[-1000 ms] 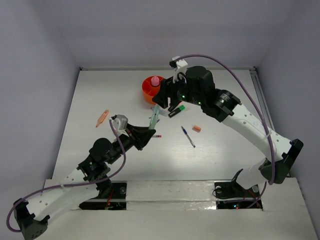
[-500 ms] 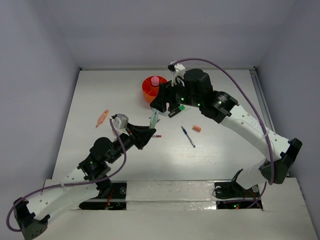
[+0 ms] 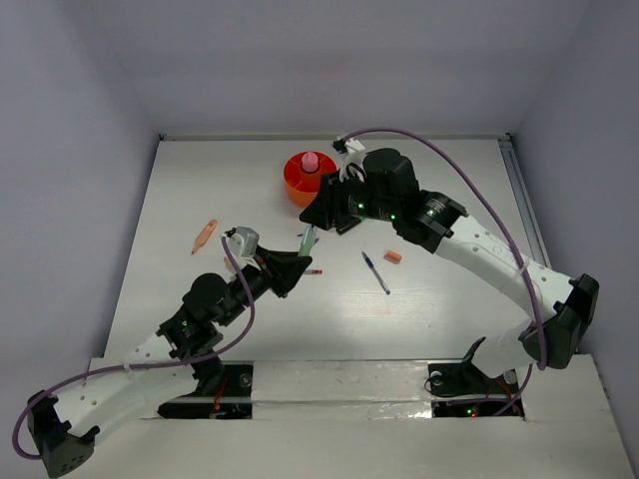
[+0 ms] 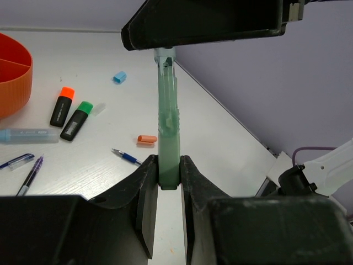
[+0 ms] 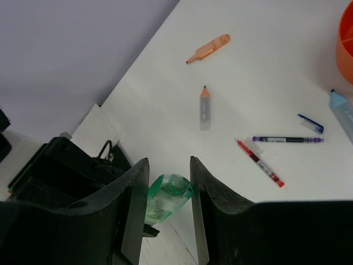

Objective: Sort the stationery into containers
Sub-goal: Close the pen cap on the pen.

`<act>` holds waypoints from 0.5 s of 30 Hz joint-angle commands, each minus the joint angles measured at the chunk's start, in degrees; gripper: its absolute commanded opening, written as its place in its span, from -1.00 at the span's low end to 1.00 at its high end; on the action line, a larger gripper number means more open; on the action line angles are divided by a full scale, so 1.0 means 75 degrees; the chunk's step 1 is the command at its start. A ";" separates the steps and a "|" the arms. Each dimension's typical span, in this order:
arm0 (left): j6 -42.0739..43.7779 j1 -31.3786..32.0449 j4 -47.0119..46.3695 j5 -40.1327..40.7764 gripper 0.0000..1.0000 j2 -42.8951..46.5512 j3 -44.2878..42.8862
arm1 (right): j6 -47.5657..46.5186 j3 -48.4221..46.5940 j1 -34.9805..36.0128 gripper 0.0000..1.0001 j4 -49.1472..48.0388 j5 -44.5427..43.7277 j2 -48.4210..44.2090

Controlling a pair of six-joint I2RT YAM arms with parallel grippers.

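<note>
From above, the left gripper (image 3: pixel 293 261) is clamped on the lower end of a green pen (image 3: pixel 307 239), which is lifted off the surface (image 3: pixel 200 180) and slants up towards the right gripper (image 3: pixel 321 212). The right gripper sits at the pen's upper end. Just behind it is the orange cup (image 3: pixel 296 180), with a pink piece (image 3: pixel 311 161) standing in it. An orange marker (image 3: pixel 205 236) lies well to the left. A red pen (image 3: pixel 314 270) lies just beside the left gripper, with a blue pen (image 3: pixel 376 271) and an orange cap (image 3: pixel 392 256) to its right.

In the left wrist view, the two fingers press the green pen between them and it rises straight up to the dark body of the right gripper. Beyond it on the surface lie an orange-capped highlighter (image 4: pixel 62 106) and a green-capped highlighter (image 4: pixel 77 118) side by side, a light-blue cap (image 4: pixel 119 77) and a light-blue marker (image 4: pixel 27 135).

In the right wrist view, the pen's rounded end sits between the right fingers (image 5: pixel 135 204), close against both. Whether they actually squeeze it cannot be told. Farther off lie a purple pen (image 5: pixel 287 139) and a grey marker with an orange tip (image 5: pixel 204 107).
</note>
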State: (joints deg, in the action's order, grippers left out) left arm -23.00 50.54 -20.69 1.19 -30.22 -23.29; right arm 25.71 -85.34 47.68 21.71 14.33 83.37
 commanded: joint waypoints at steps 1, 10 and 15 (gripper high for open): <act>0.0020 0.0022 -0.0652 0.0193 -1.00 0.0045 -0.0211 | 0.0064 0.0023 -0.0018 -0.24 -0.0493 0.0105 -0.0323; -0.0296 0.0022 -0.1097 0.0251 -1.00 -0.0084 -0.0246 | -0.0018 0.0456 0.0205 -0.35 -0.0727 -0.0234 -0.0429; -0.0542 0.0022 -0.1436 0.0193 -1.00 -0.0119 -0.0282 | -0.0147 0.0632 0.0450 -0.32 -0.0821 -0.0504 -0.0452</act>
State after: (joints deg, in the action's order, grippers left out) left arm -25.21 50.57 -21.67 2.24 -31.73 -23.29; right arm 26.57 -81.91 49.30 16.64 12.25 81.25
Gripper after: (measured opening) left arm 0.149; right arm 0.352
